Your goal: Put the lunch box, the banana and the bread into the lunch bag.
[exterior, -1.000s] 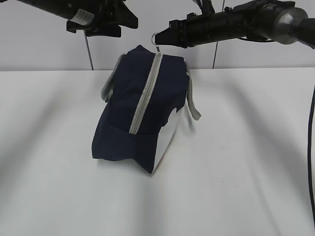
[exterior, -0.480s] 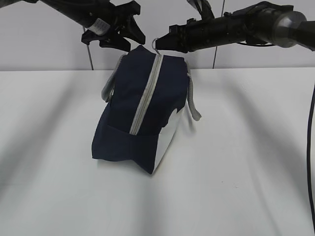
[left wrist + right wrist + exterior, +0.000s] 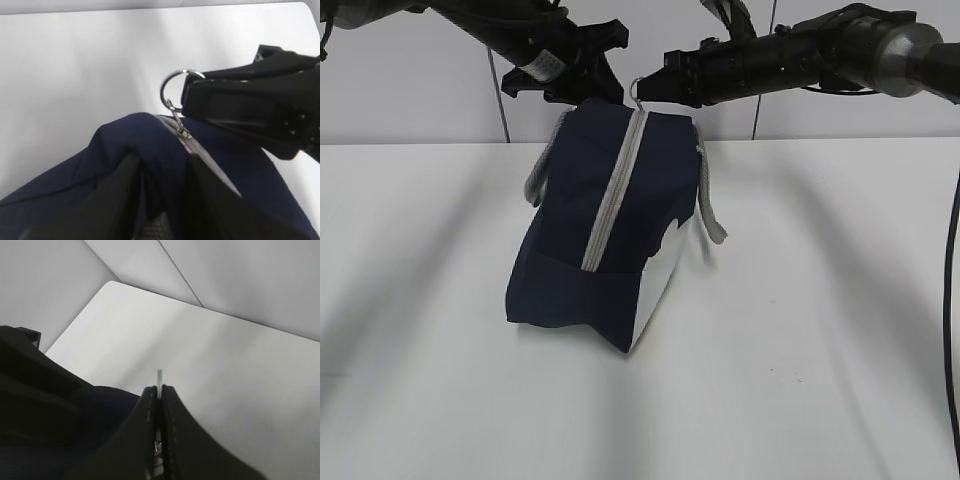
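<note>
The navy lunch bag [image 3: 570, 200] stands on the white table [image 3: 800, 300] with its grey zipper [image 3: 612, 200] closed along the top. My right gripper [image 3: 665, 78] is shut on the ring pull [image 3: 636, 90] at the bag's far end; the ring [image 3: 168, 87] sticks out past its fingers, and it also shows in the right wrist view [image 3: 159, 389]. My left gripper [image 3: 602, 88] is open at the bag's far top corner, and its jaws straddle a ridge of navy fabric [image 3: 150, 135]. The lunch box, the banana and the bread are out of view.
A grey strap handle [image 3: 712, 205] hangs down the bag's right side, another [image 3: 542, 165] on the left. A wall with panel seams [image 3: 755, 125] stands right behind the table. A black cable [image 3: 952, 300] hangs at the right edge.
My left gripper has come down and to the right, from above and left of the bag onto its far top corner. The right gripper holds still on the ring pull.
</note>
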